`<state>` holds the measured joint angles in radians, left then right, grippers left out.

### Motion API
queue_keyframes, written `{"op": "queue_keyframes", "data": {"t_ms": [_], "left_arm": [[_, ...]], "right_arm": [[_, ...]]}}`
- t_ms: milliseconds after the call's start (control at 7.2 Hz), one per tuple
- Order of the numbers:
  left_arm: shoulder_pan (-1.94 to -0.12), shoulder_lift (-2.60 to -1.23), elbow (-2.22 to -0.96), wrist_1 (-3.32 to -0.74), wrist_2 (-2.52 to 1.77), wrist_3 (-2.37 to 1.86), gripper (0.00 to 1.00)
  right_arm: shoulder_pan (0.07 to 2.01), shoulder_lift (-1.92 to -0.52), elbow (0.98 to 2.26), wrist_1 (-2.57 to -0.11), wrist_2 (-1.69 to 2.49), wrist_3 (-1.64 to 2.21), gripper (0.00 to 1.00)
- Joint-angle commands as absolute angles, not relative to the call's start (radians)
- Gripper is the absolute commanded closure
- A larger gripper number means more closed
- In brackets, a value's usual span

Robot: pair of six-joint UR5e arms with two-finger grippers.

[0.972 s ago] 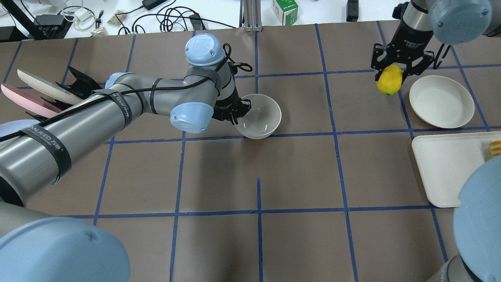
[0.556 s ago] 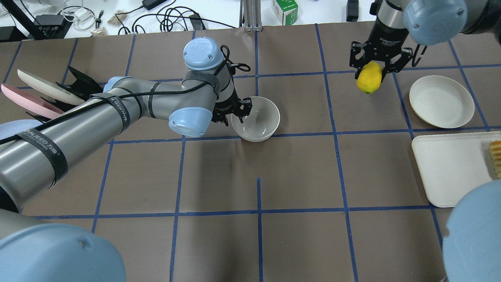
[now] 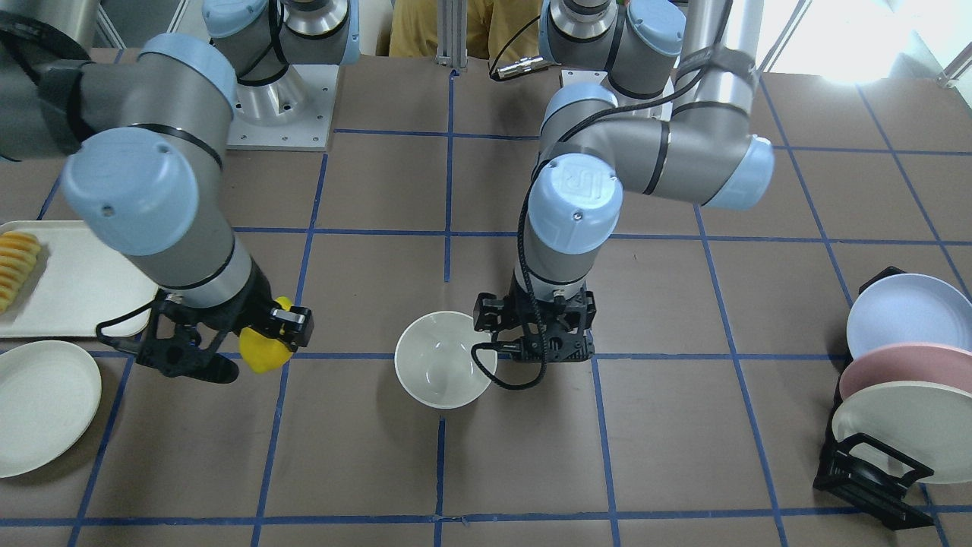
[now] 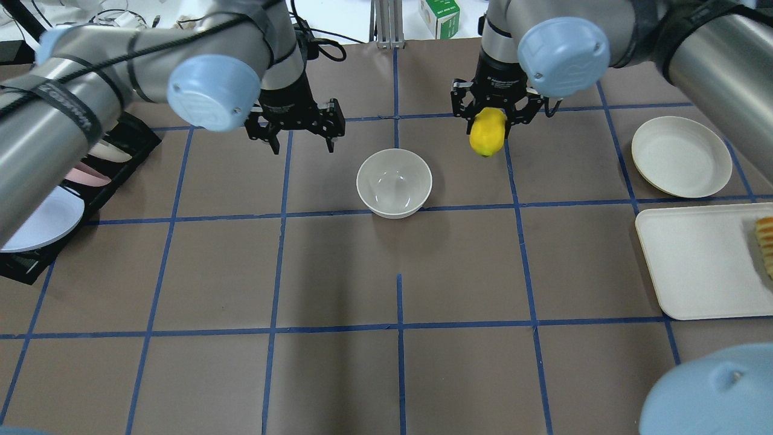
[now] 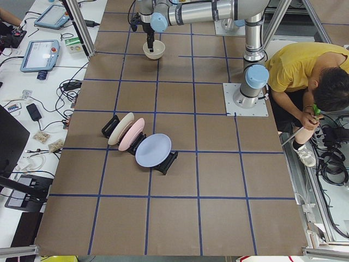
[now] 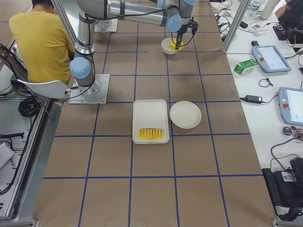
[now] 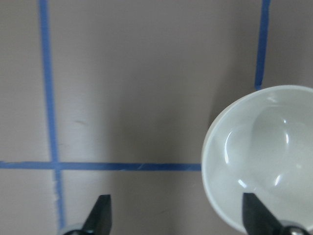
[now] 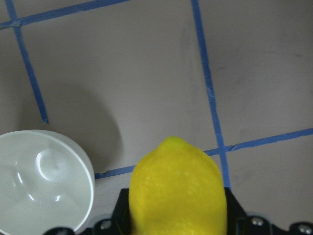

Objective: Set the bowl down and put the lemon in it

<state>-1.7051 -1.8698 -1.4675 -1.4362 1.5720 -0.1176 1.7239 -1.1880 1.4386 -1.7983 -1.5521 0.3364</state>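
Note:
The off-white bowl (image 4: 394,183) stands upright and empty on the brown table, also seen in the front view (image 3: 446,370). My left gripper (image 4: 302,145) is open and empty, raised to the bowl's left and clear of it. The left wrist view shows the bowl (image 7: 264,156) at the lower right, with one open fingertip over it and the other over bare table. My right gripper (image 4: 488,128) is shut on the yellow lemon (image 4: 487,138) and holds it above the table, just right of the bowl. The right wrist view shows the lemon (image 8: 178,188) between the fingers and the bowl (image 8: 41,181) at the lower left.
A flat cream plate (image 4: 681,156) lies at the right. Below it is a white tray (image 4: 694,260) with sliced, ridged fruit (image 4: 766,241). A black rack (image 4: 130,142) with blue, pink and cream plates stands at the left edge. Cables and boxes lie beyond the table's far edge.
My left gripper has let go of the bowl's rim, opened, and drawn up and away to the left. My right gripper has carried the lemon left, toward the bowl.

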Motion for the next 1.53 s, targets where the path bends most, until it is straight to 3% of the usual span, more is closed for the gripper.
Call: {"op": "queue_keyframes", "data": {"t_ms": [0,417,833,972,1250,1389], "left_arm": [[-1.622,-1.751,-1.434,-1.577,1.572,-0.065,0.00],[-1.583,-1.686,-1.495,-1.605,1.575,0.002,0.00],[-1.569,-1.687,-1.480,-1.603,1.578,0.018,0.00],[-1.572,-1.687,-1.480,-1.603,1.603,0.018,0.00],[-1.566,-1.686,-1.474,-1.603,1.608,0.018,0.00],[-1.569,-1.687,-1.471,-1.603,1.611,0.018,0.00]], "right_arm": [[1.814,-1.129,1.439,-1.908,-1.511,0.402,1.00],[1.917,-1.014,1.443,-2.037,-1.500,0.498,1.00],[1.919,-0.993,1.486,-2.036,-1.499,0.512,1.00],[1.921,-0.986,1.493,-2.036,-1.499,0.511,0.94],[1.921,-0.974,1.500,-2.084,-1.500,0.509,0.54],[1.921,-0.973,1.515,-2.085,-1.502,0.500,0.48]]}}
